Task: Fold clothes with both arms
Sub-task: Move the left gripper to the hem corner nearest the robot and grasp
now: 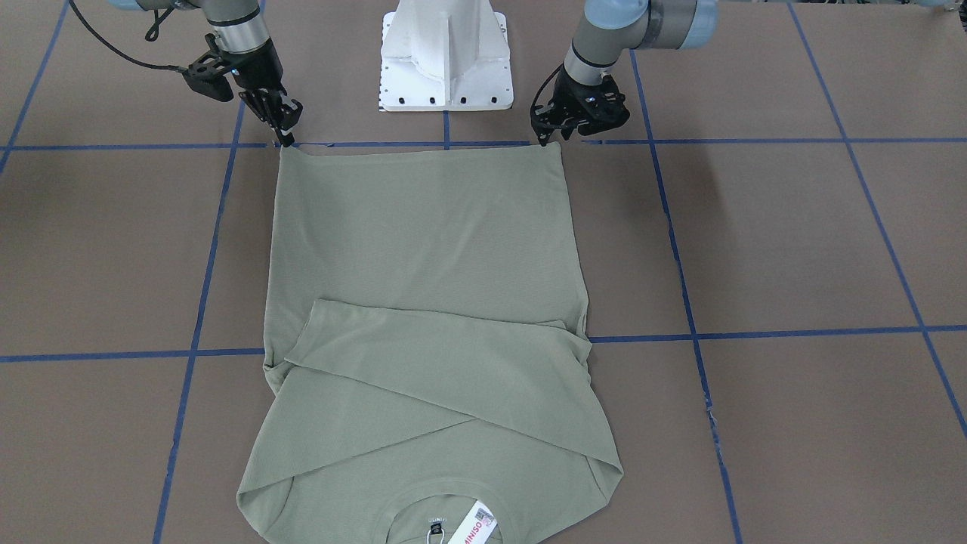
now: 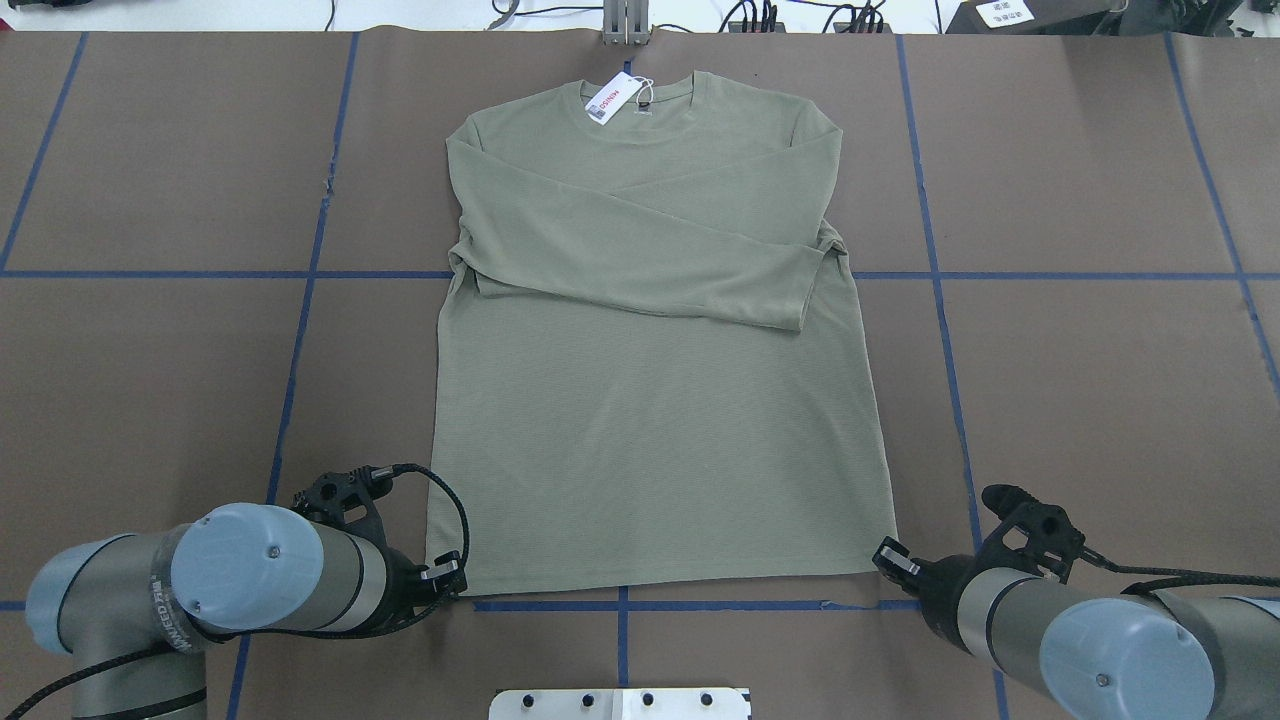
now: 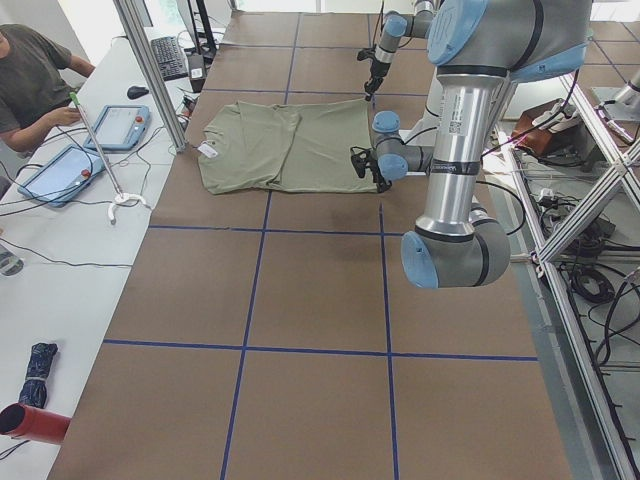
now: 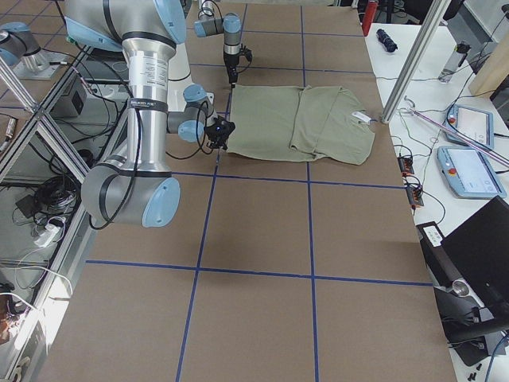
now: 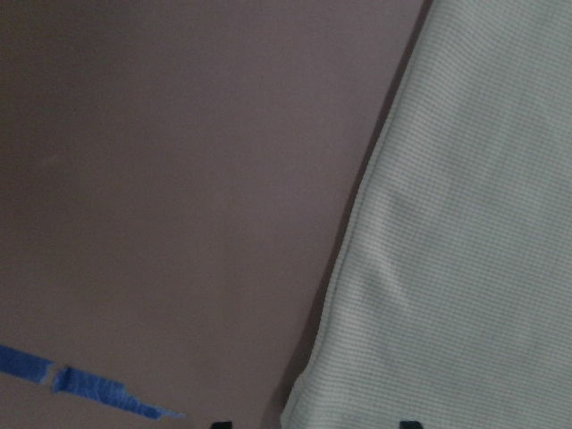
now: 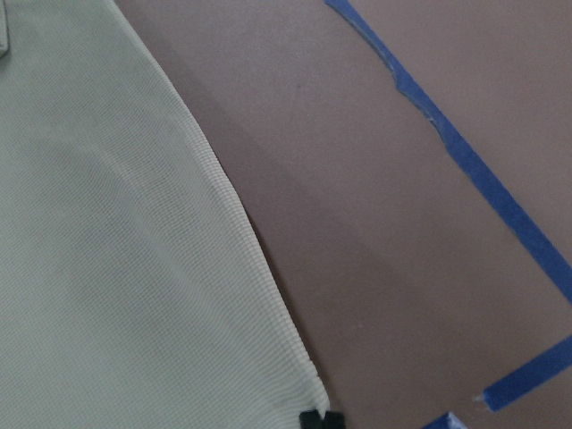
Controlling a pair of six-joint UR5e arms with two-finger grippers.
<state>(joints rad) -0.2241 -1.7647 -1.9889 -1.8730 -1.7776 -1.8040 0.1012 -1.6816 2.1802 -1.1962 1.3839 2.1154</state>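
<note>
Shirt (image 1: pixel 423 249) corners (hem) at both tools (image 1: pixel 557 136) (image 1: pixel 285 138)

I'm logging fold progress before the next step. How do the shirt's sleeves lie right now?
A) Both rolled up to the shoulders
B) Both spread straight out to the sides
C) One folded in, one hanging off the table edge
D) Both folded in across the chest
D: in the overhead view both sleeves lie crossed over the chest of the shirt, with neither reaching past the body's side edges.
</note>
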